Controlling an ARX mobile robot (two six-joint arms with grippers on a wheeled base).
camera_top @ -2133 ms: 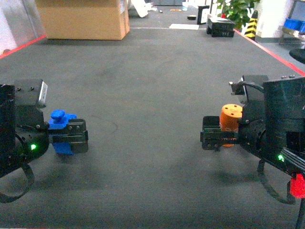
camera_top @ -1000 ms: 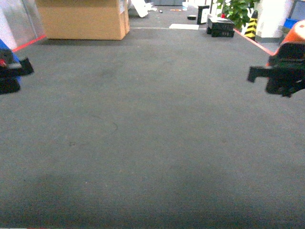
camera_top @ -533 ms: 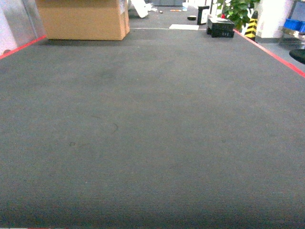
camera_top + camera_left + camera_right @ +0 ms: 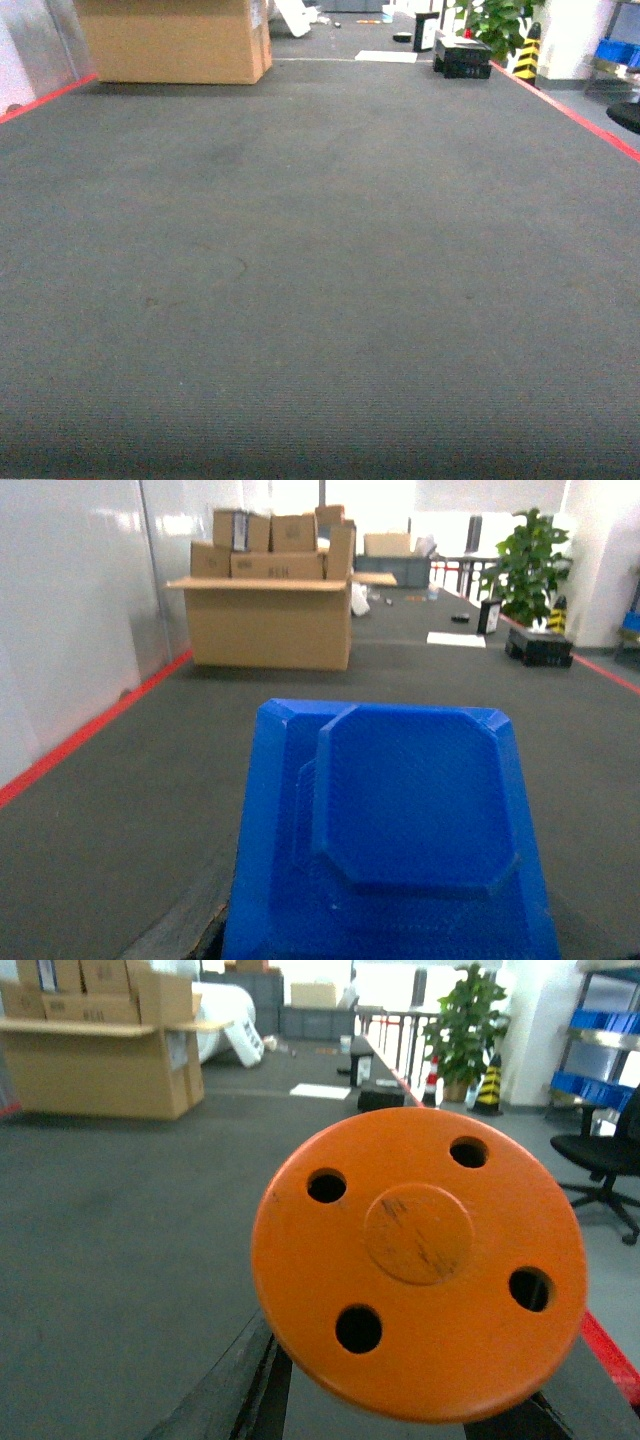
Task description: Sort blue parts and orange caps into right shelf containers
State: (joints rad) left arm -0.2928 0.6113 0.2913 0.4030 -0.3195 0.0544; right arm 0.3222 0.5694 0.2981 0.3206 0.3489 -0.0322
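Neither gripper shows in the head view. In the left wrist view a blue part (image 4: 400,820) with a raised octagonal face fills the lower frame right in front of the camera. It hides my left gripper's fingers except for a dark sliver at the bottom left. In the right wrist view an orange cap (image 4: 420,1260), a round disc face with several holes, sits between the two black fingers (image 4: 235,1390) of my right gripper (image 4: 400,1432), which is shut on it. Blue containers (image 4: 605,1020) stand on a shelf far off at the right.
Dark grey carpet (image 4: 320,280) stretches ahead, edged by red lines (image 4: 570,105). A large cardboard box (image 4: 175,40) stands at the far left, black cases (image 4: 462,55) and a plant (image 4: 495,20) at the far right. An office chair (image 4: 600,1160) stands to the right.
Both grippers, open at the blue part and the orange cap low in the head view, closed on them, rose up and outward and have left that view. The floor scene is the same.
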